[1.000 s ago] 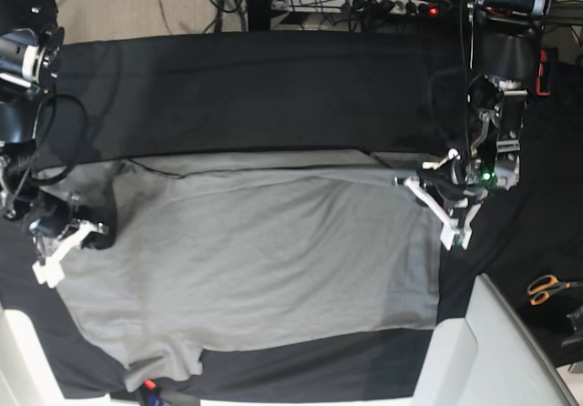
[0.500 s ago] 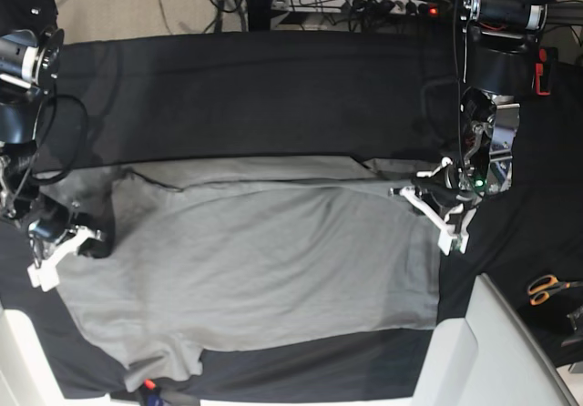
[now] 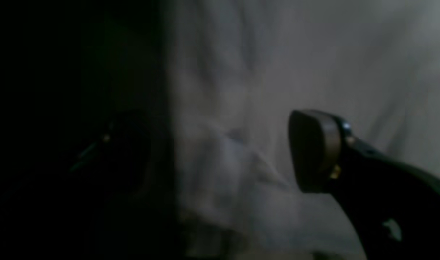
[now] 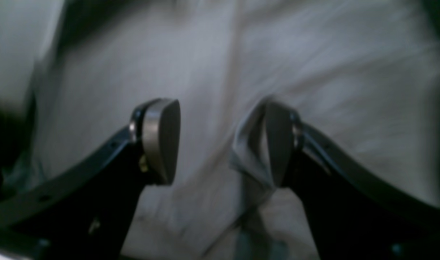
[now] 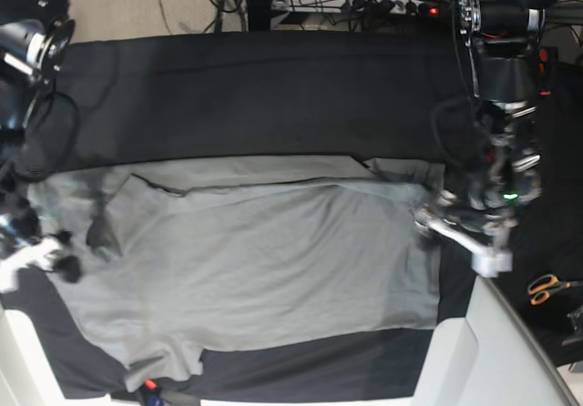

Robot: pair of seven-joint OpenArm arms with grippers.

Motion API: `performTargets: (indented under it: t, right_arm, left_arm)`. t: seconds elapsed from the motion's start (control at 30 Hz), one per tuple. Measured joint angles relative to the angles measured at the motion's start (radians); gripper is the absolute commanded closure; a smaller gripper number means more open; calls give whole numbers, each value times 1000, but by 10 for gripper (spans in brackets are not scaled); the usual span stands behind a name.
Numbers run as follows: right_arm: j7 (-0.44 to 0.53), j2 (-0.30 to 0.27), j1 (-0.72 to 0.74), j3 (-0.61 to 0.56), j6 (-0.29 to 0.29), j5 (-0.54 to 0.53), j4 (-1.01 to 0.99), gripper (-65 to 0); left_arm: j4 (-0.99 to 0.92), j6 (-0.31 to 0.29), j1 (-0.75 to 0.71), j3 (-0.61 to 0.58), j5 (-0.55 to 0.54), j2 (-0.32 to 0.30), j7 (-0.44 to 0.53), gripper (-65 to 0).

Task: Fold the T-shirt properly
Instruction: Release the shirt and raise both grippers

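**Both pincers have just let go and pulled outward; the first fold lies on its own.**

At the base view's left, the right pincer (image 5: 27,258) has slid off toward the worktop (image 5: 273,87) edge since a moment ago; its wrist view shows the jaws parted, one pad bare and a small ridge of cloth resting against the other, not clamped. Between the arms, the T-shirt (image 5: 264,260) lies flat on the black cloth: light grey, spread wide, a long band turned over along its far side, mild creases, and one sleeve (image 5: 168,360) poking out at the near-left corner. At the right, the left pincer (image 5: 460,233) has backed off the shirt's edge, jaws wide and empty. This fold looks set down; I judge further folds remain. Orange-handled scissors (image 5: 547,288) lie far right.
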State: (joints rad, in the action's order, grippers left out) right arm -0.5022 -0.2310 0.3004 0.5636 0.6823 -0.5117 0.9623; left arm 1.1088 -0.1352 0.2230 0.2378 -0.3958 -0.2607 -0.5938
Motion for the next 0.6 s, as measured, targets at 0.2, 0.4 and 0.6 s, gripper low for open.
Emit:
performTargets:
  t: [0.2, 0.4, 0.6]
  right_arm:
    - [-211, 93, -109, 261, 8, 3, 268, -357]
    - [-297, 220, -194, 507, -225, 23, 325, -357]
    - [-251, 185, -170, 528, -220, 3, 107, -357]
  left_arm:
    - [227, 16, -162, 172, -149, -4, -95, -601]
    - [358, 8, -408, 94, -229, -61, -105, -596]
    - [366, 7, -501, 117, -367, -48, -91, -594]
